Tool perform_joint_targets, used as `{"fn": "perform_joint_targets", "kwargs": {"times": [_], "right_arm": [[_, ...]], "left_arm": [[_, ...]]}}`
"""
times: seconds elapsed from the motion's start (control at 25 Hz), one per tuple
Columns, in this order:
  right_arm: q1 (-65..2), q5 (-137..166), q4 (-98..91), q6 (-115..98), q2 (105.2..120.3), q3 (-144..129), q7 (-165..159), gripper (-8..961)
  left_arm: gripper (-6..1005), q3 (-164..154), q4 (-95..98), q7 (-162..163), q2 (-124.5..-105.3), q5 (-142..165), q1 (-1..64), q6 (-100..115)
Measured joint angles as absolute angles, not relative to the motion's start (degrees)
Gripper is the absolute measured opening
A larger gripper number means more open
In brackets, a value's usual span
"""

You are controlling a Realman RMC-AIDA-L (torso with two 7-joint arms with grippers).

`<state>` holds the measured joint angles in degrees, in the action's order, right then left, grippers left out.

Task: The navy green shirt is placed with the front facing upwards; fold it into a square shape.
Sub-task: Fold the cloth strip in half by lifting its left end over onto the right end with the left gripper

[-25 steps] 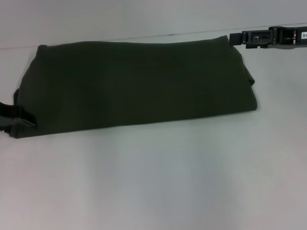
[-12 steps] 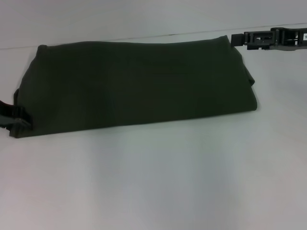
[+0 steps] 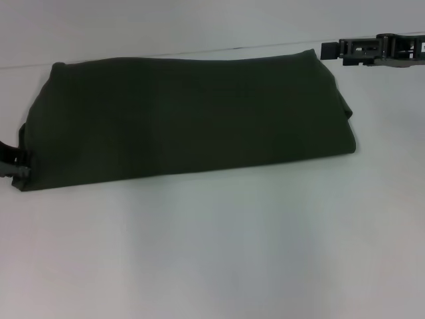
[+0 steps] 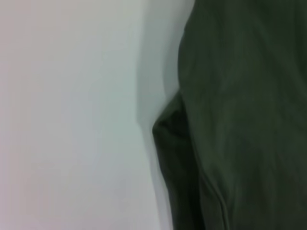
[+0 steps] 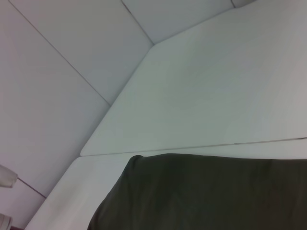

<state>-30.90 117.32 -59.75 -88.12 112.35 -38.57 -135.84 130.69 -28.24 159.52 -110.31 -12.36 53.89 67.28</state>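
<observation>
Lying as a long folded band across the counter (image 3: 212, 252), the shirt (image 3: 189, 119) runs left to right in the head view, plain green side up, so its long axis spans the gap between the two arms. The left gripper (image 3: 14, 165) sits at the shirt's left near corner, touching or just beside the cloth; whether its jaws are apart or closed cannot be told. The right gripper (image 3: 362, 50) hovers just off the far right corner, clear of the fabric, and its jaws cannot be read either.

In the left wrist view the shirt (image 4: 240, 120) fills one side, a folded edge bulging out onto the bare counter (image 4: 72, 115).

In the right wrist view a rounded corner of the shirt (image 5: 201, 196) lies close below the camera, with counter (image 5: 216, 96) beyond.

Folding end over end would likely square it; each arm is nearest its own end.
</observation>
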Motion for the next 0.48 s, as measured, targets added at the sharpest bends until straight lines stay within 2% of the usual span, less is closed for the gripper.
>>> {"fn": "perform_joint_targets", "kwargs": {"times": [0.2, 0.48], "right_arm": [[-30.56, 118.09, -59.76, -88.19, 112.15, -39.05, -136.03, 927], [-30.33, 126.51, -59.71, -87.56, 112.41, -38.66, -136.05, 927]], "left_arm": [[16, 130.82, -29.98, 159.14, -110.16, -11.93, 53.36, 69.95], [1, 131.62, -35.06, 156.76, -110.27, -12.63, 52.07, 76.12]]}}
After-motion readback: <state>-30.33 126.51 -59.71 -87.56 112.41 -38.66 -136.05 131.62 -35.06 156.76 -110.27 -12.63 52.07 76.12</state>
